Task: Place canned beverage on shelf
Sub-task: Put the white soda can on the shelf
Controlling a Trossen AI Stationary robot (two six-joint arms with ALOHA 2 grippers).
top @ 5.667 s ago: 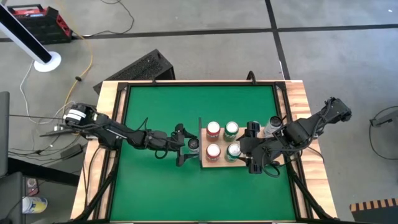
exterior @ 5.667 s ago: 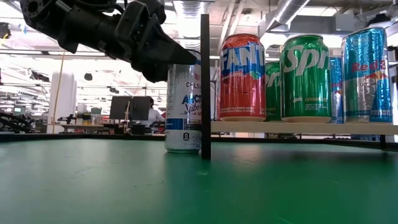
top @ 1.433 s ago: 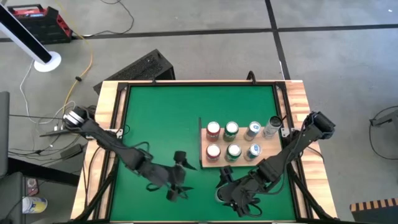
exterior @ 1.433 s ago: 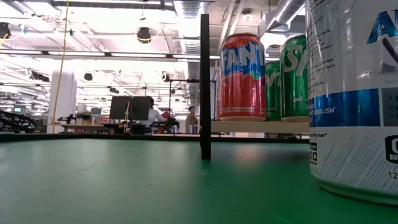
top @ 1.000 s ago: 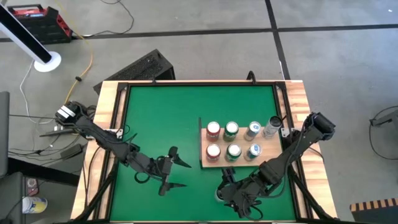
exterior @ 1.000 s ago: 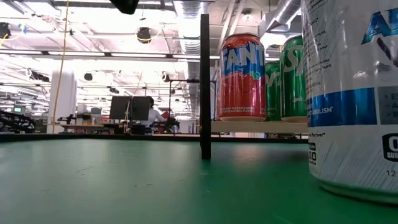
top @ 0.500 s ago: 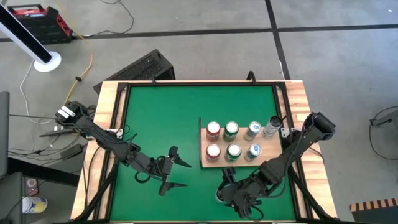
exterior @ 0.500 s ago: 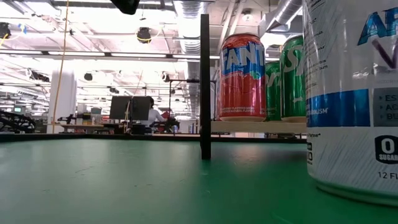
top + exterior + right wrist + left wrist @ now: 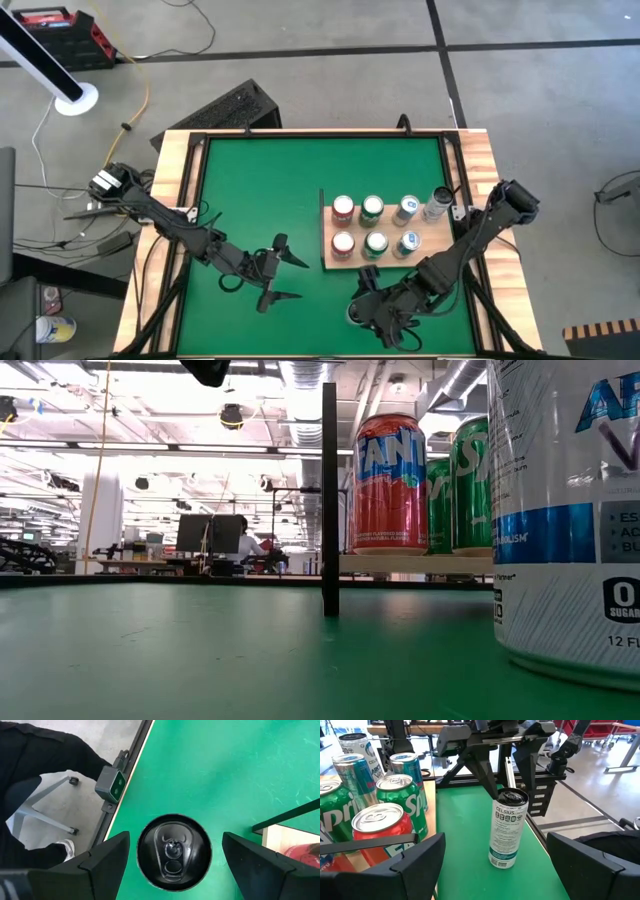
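A big open workshop with ceiling lights was seen behind the green tabletop [image 9: 260, 190], so nothing crowded the work area. The shelf [image 9: 435, 250], a small light board with a dark upright edge, was parked right of the table's middle, and six cans were already lined up on it in two rows, the red Fanta can [image 9: 390, 483] and a green Sprite can [image 9: 472, 485] among them. One more can was stood in line with the back row, at the board's far right end.

The white Celsius can [image 9: 508, 828] was left upright on the green surface near the front edge, well apart from the shelf, so this is probably the one still to be placed. The right gripper [image 9: 174, 852] was hung straight above it, top-down, with both fingers spread wide either side of the lid and nothing gripped yet; a descent and squeeze seemed set up. The left gripper [image 9: 276, 270] was parked off to the can's left, also spread open and empty, likely kept clear so the right arm wasn't blocked.
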